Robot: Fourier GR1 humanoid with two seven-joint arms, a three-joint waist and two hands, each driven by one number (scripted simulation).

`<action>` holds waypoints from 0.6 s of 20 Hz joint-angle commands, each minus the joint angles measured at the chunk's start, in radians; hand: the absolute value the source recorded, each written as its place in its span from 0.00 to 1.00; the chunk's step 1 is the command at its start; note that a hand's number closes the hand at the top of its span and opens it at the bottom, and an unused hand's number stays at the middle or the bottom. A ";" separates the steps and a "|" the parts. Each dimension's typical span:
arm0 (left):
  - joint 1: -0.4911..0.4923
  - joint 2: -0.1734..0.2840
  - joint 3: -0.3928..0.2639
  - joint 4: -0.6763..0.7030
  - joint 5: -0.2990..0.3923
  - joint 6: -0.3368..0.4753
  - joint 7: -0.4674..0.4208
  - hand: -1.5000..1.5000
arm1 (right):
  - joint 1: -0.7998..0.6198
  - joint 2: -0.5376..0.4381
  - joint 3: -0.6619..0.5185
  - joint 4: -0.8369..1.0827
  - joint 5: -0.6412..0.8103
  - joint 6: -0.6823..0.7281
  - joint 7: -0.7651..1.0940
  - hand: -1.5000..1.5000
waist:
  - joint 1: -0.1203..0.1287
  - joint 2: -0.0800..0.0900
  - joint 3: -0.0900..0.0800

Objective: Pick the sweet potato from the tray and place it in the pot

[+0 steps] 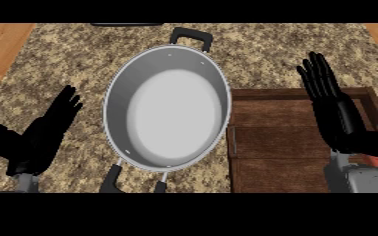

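A silver oval pot with black handles at its far and near ends stands in the middle of the speckled counter, with nothing inside. To its right lies a dark wooden tray. My right hand is over the tray's right part, open, with straight fingers pointing away from me. The hand and forearm cover that part of the tray, and no sweet potato shows plainly. My left hand is open at the left, beside the pot and apart from it.
The granite counter runs under everything. A light wooden strip borders it at the far left. A thin dark object lies at the far edge behind the pot.
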 commanded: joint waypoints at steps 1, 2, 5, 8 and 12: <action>-0.015 0.051 0.022 0.008 -0.060 0.025 0.038 0.50 | 0.002 -0.038 -0.014 0.048 -0.014 0.038 0.059 1.00 | -0.011 -0.030 -0.031; -0.021 0.063 0.030 0.065 -0.110 0.046 0.003 0.50 | -0.018 -0.087 -0.044 0.039 -0.044 0.055 0.145 1.00 | -0.016 -0.029 -0.032; -0.004 0.139 0.051 0.118 -0.239 0.108 -0.026 0.50 | 0.042 -0.224 -0.069 0.077 -0.041 0.135 0.251 1.00 | -0.030 -0.027 -0.033; 0.040 0.135 0.056 0.117 -0.211 0.125 0.062 0.50 | 0.069 -0.396 -0.196 0.104 0.286 -0.102 0.174 1.00 | -0.068 -0.025 -0.036; -0.065 0.127 0.045 0.199 -0.255 0.153 0.131 0.50 | 0.174 -0.301 -0.173 0.038 0.375 -0.227 0.069 0.00 | -0.049 -0.030 -0.032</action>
